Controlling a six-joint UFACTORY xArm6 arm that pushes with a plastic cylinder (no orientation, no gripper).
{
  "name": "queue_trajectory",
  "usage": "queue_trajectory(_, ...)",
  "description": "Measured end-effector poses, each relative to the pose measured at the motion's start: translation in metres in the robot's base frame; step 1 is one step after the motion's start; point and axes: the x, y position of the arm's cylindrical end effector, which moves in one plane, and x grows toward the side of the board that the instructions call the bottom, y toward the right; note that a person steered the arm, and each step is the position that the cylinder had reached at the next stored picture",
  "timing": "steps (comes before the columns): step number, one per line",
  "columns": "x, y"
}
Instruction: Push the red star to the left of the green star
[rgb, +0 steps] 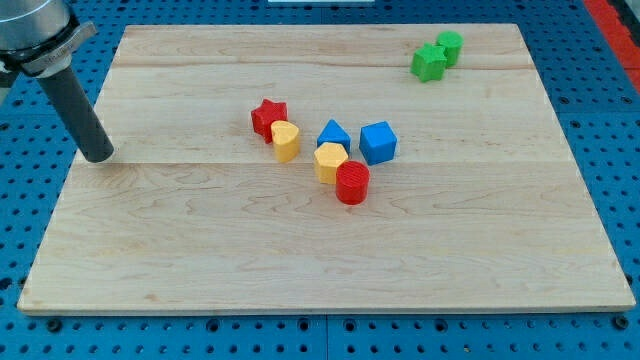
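The red star (268, 116) lies near the board's middle, touching a yellow heart (286, 141) at its lower right. The green star (428, 63) sits far off at the view's top right, touching a green round block (450, 47). My tip (97, 155) rests on the board near its left edge, well to the left of the red star and slightly lower in the view. It touches no block.
A blue triangle (334, 134), a blue cube (378, 142), a yellow hexagon-like block (331, 161) and a red cylinder (352, 183) cluster right of the red star. The wooden board (320, 260) lies on a blue pegboard surface.
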Motion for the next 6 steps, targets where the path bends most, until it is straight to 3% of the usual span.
queue_trajectory(2,0.016,0.037)
queue_trajectory(6,-0.099,0.274)
